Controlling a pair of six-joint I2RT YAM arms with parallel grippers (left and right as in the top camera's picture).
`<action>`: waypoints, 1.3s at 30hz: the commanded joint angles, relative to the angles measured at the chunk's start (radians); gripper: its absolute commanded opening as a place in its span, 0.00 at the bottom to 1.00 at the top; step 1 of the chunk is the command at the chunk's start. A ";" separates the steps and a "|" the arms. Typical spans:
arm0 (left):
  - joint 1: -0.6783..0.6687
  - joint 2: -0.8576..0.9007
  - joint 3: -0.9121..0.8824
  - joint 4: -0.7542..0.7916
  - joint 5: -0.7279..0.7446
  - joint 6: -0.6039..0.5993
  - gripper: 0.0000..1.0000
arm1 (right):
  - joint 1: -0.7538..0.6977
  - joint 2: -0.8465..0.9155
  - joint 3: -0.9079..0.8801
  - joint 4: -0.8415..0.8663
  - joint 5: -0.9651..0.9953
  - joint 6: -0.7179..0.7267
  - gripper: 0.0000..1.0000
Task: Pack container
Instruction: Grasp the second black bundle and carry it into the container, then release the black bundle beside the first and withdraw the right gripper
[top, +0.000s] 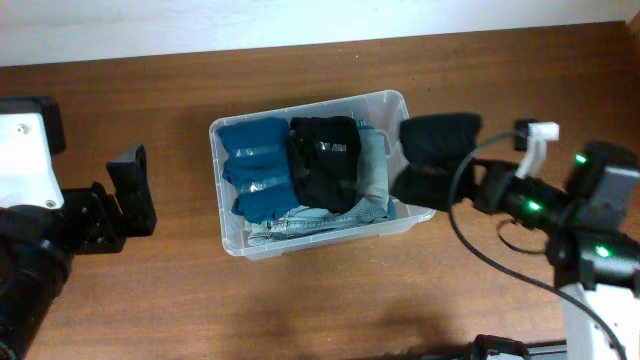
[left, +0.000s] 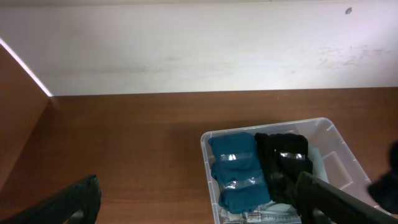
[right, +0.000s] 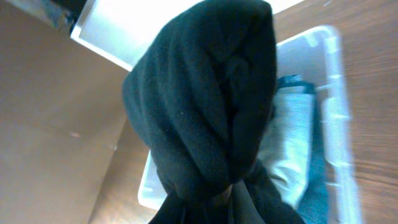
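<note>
The clear plastic container (top: 226, 236) sits mid-table and holds a teal bundle (top: 255, 165), a black bundle (top: 325, 160), a pale blue garment (top: 374, 165) and jeans (top: 320, 220). It also shows in the left wrist view (left: 339, 149) and the right wrist view (right: 333, 124). My right gripper (top: 425, 180) is shut on a black rolled garment (top: 438, 140), held just outside the container's right wall; in the right wrist view the black garment (right: 205, 106) hides the fingers. My left gripper (top: 130, 190) is open and empty, left of the container.
A white wall (left: 199, 50) borders the table's far edge. A black cable (top: 480, 250) loops by the right arm. Bare wood lies in front of the container (top: 330, 300).
</note>
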 joint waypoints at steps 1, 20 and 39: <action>0.006 -0.002 0.005 0.000 -0.008 -0.013 1.00 | 0.134 0.115 0.006 0.076 0.142 0.075 0.07; 0.006 -0.002 0.005 0.000 -0.008 -0.013 0.99 | 0.282 0.356 0.127 0.099 0.305 0.072 0.98; 0.006 -0.002 0.005 0.000 -0.008 -0.013 0.99 | 0.281 -0.100 0.298 -0.523 0.581 -0.200 0.98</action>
